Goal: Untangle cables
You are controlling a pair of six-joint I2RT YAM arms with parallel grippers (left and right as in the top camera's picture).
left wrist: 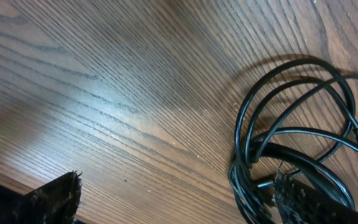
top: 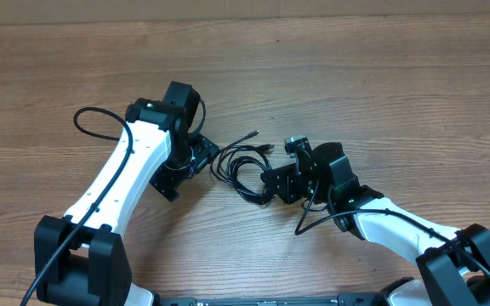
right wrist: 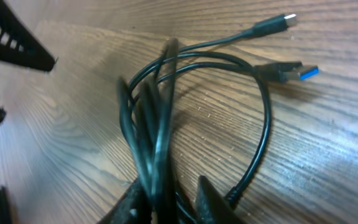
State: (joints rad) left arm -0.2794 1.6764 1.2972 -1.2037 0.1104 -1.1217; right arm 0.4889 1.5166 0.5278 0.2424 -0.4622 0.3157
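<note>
Item: wooden table (top: 381,68), grain running across, seen whole from overhead. Upon it two white-and-black arms are set, the left arm (top: 117,183) reaching in from the lower left, the right arm (top: 398,221) from the lower right, both directed at the table's middle. Between them the cables (top: 238,166) are laid: thin black leads gathered in loose overlapping loops near the centre of the table, with two free ends trailed towards the far side. The left gripper (top: 201,157) is held just beside the coil's left edge; in its wrist view its fingers (left wrist: 55,199) are seen spread wide apart, nothing between them, one finger overlapping the rim of the loops, and contact there cannot be told. The right gripper (right wrist: 169,202) is placed at the coil's near right side, its two fingers closed in upon the bunched strands. Smallest parts: a flat plug with a blue insert (right wrist: 294,73) and a slimmer metal-tipped plug (right wrist: 278,23), lying near each other on the wood.
</note>
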